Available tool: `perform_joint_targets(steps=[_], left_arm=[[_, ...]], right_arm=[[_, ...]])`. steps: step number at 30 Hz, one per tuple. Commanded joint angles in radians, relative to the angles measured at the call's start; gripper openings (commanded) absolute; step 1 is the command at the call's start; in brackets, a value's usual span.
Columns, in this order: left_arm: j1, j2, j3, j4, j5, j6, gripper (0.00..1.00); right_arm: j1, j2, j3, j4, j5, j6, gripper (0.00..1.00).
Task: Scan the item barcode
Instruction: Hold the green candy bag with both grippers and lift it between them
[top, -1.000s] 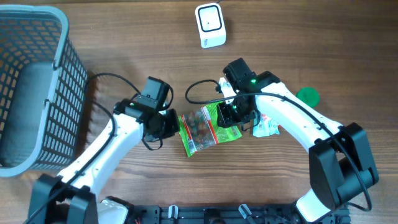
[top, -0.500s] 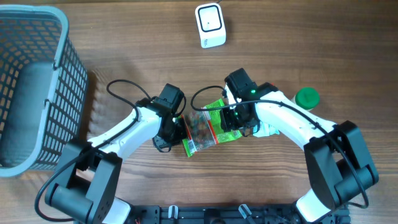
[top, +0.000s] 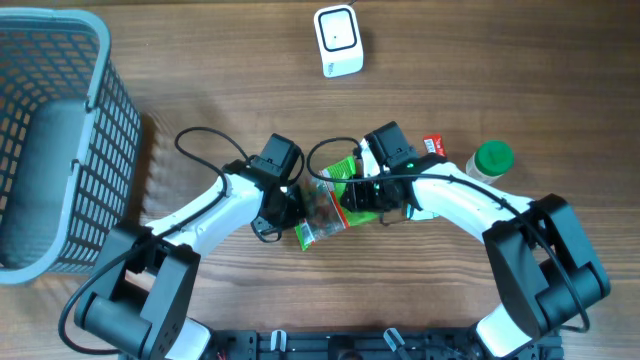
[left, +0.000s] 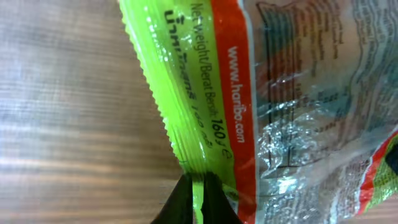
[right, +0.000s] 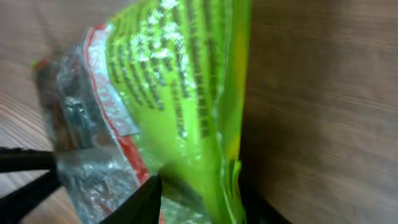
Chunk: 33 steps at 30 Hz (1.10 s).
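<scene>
The candy bag (top: 322, 208), green at both ends with a clear crinkled middle and red trim, sits around the middle of the table (top: 200, 60), a little nearer the near edge than the far one, between the two arms. The left gripper (top: 292, 205) has its fingers pressed together on the bag's zigzag-cut green seam; in the left wrist view the two dark fingertips (left: 186, 202) meet on that edge with nothing between them, and the bag (left: 249, 93) fans out above them with printed text along its red stripe (a web address and a weight line can be read). The right gripper (top: 355, 195) is part open around the opposite green end: in the right wrist view its fingers (right: 146, 196) stand a moderate way apart with the bunched end of the bag (right: 174, 93) filling the space between them, but it is not yet holding the bag, its jaws narrowed rather than fully closed. A white scanner (top: 338, 40) stands near the table's far edge, well apart from the bag. A grey mesh basket (top: 110, 110) occupies the far left corner. Toward the right edge stand a green-lidded bottle (top: 492, 157) and, just beside it, a small red packet (top: 433, 145), partly hidden by the right arm.
</scene>
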Motion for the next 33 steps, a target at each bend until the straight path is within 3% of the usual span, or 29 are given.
perform_joint_targets(steps=[1,3,5,11,14,16,24,27,33], left_arm=[[-0.003,0.013,-0.014,0.058,-0.06,-0.013,0.04],[-0.003,0.013,-0.013,0.092,-0.101,-0.012,0.04],[0.006,0.003,0.002,0.091,-0.117,0.022,0.04],[0.065,-0.157,0.161,-0.074,-0.114,0.071,0.04],[0.071,-0.191,0.17,-0.092,-0.111,0.086,0.04],[0.071,-0.173,0.165,-0.1,-0.109,0.145,0.04],[0.093,0.04,0.153,-0.105,-0.031,0.159,0.04],[0.095,0.106,0.153,-0.075,0.04,0.198,0.04],[0.095,0.158,0.153,-0.046,0.044,0.198,0.04]], right_arm=[[0.005,0.004,-0.006,0.059,-0.05,0.04,0.38],[0.005,0.004,-0.006,0.071,-0.046,0.039,0.39],[0.005,0.004,-0.006,0.059,-0.04,0.021,0.33],[-0.012,0.003,0.071,-0.021,-0.039,-0.084,0.56],[-0.04,0.003,0.145,-0.116,-0.047,-0.093,0.73],[-0.072,0.004,0.179,-0.169,-0.074,-0.094,0.74],[-0.103,0.004,0.179,-0.227,-0.126,-0.146,0.73],[-0.101,0.004,0.174,-0.226,-0.124,-0.146,0.72],[-0.101,0.004,0.114,-0.169,-0.126,-0.143,0.71]])
